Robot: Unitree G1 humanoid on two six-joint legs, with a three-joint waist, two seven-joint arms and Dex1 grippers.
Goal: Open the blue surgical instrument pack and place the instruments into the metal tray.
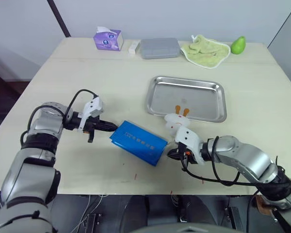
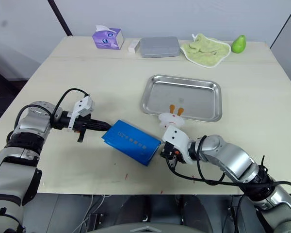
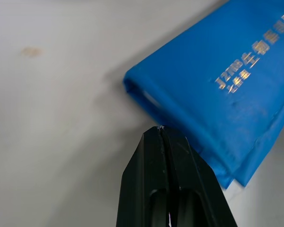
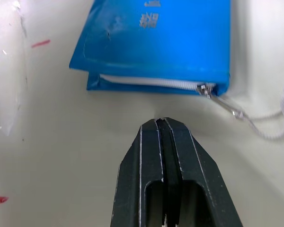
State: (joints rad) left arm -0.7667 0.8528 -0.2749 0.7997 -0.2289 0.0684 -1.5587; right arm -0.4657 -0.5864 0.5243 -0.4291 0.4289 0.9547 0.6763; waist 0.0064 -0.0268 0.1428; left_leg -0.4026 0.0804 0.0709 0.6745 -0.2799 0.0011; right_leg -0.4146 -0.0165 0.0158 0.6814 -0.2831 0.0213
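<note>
Pack point(image 1: 138, 141): closed, near surface's front edge
Left gripper point(image 3: 160, 130): fingers together, at pack's corner
Right gripper point(image 4: 162, 122): fingers together, near zip
Tray point(image 1: 218, 111): behind pack

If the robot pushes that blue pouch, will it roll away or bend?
The blue surgical instrument pack lies flat on the table, so it would probably slide, not roll. Its fabric cover and folded edge suggest that it may flex if lifted by one corner. The zipper pull and cord would likely dangle.

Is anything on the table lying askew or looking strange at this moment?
The blue surgical instrument pack lies diagonally, still zipped, its zipper pull and white cord trailing loose on the table. The metal tray is empty. Nothing is spilled or damaged.
</note>
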